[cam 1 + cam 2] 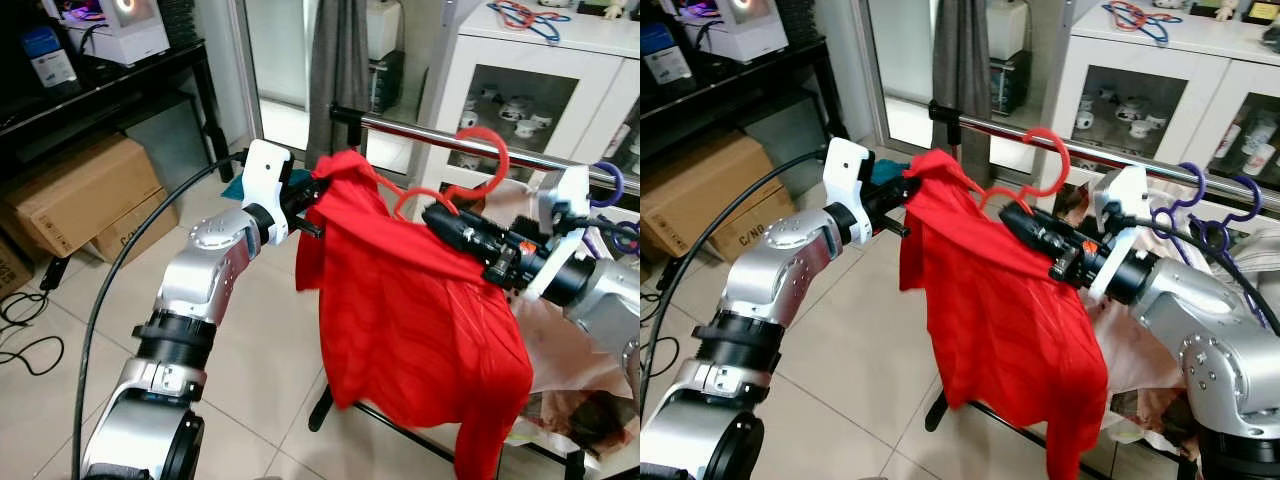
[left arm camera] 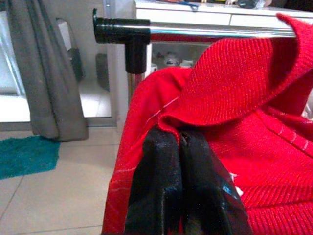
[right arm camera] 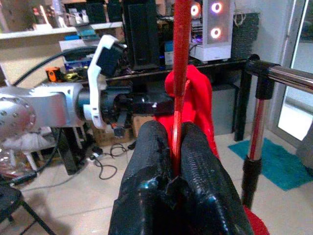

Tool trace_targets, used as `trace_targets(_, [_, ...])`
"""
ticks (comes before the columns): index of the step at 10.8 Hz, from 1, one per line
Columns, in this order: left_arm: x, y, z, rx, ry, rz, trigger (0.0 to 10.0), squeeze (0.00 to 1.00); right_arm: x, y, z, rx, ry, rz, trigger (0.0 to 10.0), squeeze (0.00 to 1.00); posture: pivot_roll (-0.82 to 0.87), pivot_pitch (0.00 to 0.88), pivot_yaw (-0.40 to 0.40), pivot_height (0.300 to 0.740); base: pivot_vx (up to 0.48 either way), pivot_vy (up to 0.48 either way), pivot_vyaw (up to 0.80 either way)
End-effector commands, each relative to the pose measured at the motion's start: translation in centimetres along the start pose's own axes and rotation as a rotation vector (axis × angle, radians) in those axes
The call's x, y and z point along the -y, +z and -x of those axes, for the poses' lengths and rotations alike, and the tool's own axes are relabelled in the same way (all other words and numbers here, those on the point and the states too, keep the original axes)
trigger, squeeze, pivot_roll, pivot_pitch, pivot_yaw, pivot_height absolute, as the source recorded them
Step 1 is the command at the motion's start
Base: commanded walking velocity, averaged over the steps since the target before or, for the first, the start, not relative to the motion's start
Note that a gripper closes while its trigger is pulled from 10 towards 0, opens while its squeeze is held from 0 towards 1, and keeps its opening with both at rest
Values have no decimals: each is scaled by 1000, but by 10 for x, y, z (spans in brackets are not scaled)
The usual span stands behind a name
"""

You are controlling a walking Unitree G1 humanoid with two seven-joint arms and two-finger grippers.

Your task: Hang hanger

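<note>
Left eye view: red hanger [image 1: 478, 150] carries a red shirt [image 1: 410, 300]; its hook rises just in front of the chrome rail [image 1: 440, 137] and curls level with it, apparently not yet seated over it. Right gripper [image 1: 432, 216] reaches in below the rail at the hanger's neck. Left gripper [image 1: 312, 190] holds the shirt's shoulder near the rail's black end cap.

Right eye view: same layout; purple hangers [image 1: 1200, 205] already hang on the rail, beyond the red hook. The shirt drapes limp well below the rail.

Left wrist view: fingers pressed together, pinching a fold of red knit, with the rail's end cap [image 2: 120, 30] above and behind.

Right wrist view: fingers closed on the thin red hanger stem, which runs straight up between them.

Handling, judged: hanger light and stiff, smooth plastic, may twist in the pinch; best held at the neck. Shirt soft, only steadies.
</note>
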State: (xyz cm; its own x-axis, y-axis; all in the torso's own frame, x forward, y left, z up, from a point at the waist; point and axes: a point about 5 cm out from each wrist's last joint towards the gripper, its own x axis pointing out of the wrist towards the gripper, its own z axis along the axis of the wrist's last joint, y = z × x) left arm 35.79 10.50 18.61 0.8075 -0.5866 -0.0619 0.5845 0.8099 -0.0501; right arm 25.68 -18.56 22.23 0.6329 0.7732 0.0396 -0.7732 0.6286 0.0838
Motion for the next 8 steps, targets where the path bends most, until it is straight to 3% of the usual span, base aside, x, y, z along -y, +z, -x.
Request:
trace_targets(1, [-21, -9, 12, -39, 130, -9, 0, 0, 0, 15, 8, 59, 2, 28, 0, 0, -21, 0, 48, 740, 0, 0, 0])
trace_targets(2, [-32, 2, 15, 17, 179, 0, 0, 0, -4, 2, 10, -59, 26, 66, 0, 0, -21, 0, 48, 740, 0, 0, 0])
trace_targets(4, [-46, 16, 17, 47, 207, 13, 0, 0, -3, -15, 13, -165, 11, 85, 0, 0, -15, 0, 42, 740, 0, 0, 0])
trace_targets(6, [-53, 25, 20, 52, 154, -14, 0, 0, -2, -32, 21, -325, -4, 173, 0, 0, -16, 0, 42, 740, 0, 0, 0])
trace_targets(8, [-50, 33, 20, 59, 64, -44, 0, 0, 1, -37, 26, -350, -21, 187, 0, 0, -16, 0, 42, 740, 0, 0, 0])
